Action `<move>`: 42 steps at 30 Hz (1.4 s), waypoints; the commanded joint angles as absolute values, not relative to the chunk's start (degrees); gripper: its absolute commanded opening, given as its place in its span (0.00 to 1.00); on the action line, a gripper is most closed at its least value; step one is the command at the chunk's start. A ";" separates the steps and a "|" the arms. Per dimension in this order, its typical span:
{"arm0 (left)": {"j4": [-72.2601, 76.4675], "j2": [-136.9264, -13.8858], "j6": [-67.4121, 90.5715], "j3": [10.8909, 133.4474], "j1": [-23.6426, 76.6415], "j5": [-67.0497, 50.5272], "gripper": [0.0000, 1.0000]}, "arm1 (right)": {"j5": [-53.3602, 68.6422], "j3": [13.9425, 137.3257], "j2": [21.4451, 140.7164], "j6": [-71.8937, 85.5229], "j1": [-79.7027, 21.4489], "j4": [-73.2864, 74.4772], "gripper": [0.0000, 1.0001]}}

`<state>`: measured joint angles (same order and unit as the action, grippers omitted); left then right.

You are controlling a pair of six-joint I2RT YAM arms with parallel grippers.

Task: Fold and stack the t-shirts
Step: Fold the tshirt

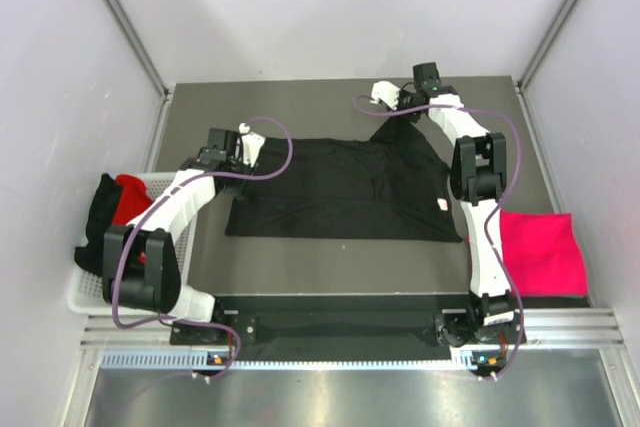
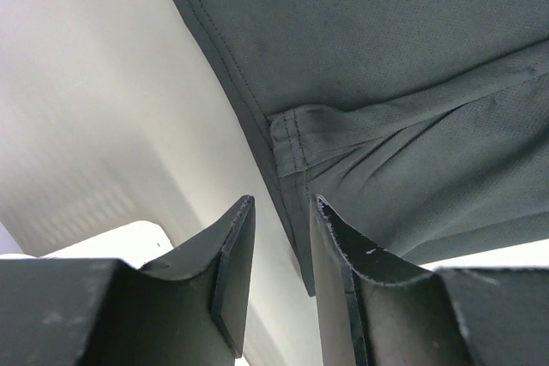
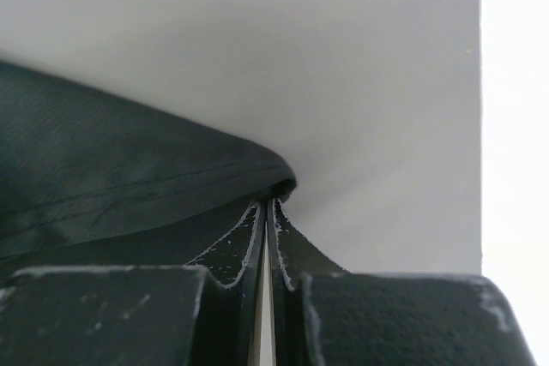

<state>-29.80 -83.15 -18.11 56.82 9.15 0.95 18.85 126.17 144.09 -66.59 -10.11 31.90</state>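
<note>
The black shirt (image 1: 340,192) lies spread flat in the middle of the tabletop (image 1: 300,262), a small white tag (image 1: 441,205) near its right edge and its far right corner drawn up into a peak. That peak runs to the right hand (image 1: 383,99), whose fingers are pressed together on a folded edge of the cloth in the wrist view (image 3: 273,203). The left hand (image 1: 245,142) sits at the shirt's far left edge with its fingers apart and holding nothing. Its own view (image 2: 281,212) shows the stitched hem and a puckered sleeve seam just past the tips. The step in hand looks like taking the far side for the next fold. To do it well, the left hand should close on the hem itself, taking both layers, so the two sides lift evenly. The fabric is a thin, matte, fine-weave knit, limp enough to sag and crease, so a slow, level pull would keep it smooth. A pink shirt (image 1: 540,252) lies folded at the right edge. A white plastic basket (image 1: 85,292) to the left holds bunched black and red cloth (image 1: 128,197).
</note>
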 commanded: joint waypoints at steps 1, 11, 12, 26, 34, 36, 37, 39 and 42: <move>-26.98 -83.84 -18.19 56.51 9.05 0.88 0.37 | 22.23 128.33 144.23 -68.20 -10.28 34.54 0.00; -27.68 -85.25 -17.75 57.83 9.05 0.53 0.37 | 18.73 116.82 137.73 -70.74 -10.37 25.49 0.32; -27.69 -85.17 -17.75 57.75 9.05 0.61 0.37 | 18.02 116.28 137.12 -71.71 -10.37 25.49 0.33; -27.25 -84.99 -17.84 57.48 9.05 0.44 0.37 | 15.56 110.13 131.41 -79.19 -13.36 23.48 0.38; -27.07 -84.37 -17.93 57.04 9.05 0.53 0.37 | 14.59 109.07 130.34 -82.88 -14.85 23.99 0.38; -27.07 -84.29 -17.84 57.13 9.05 0.53 0.37 | 13.72 107.94 129.82 -83.49 -15.20 23.65 0.38; -27.16 -84.29 -17.75 57.22 9.05 0.44 0.37 | 13.19 107.67 129.73 -83.32 -15.21 22.77 0.38; -27.25 -84.29 -17.75 57.30 9.05 0.44 0.37 | 12.05 108.01 129.64 -82.45 -15.03 21.10 0.38; -27.16 -84.20 -17.75 57.22 9.05 0.35 0.37 | 12.22 110.12 130.43 -82.70 -14.42 21.88 0.38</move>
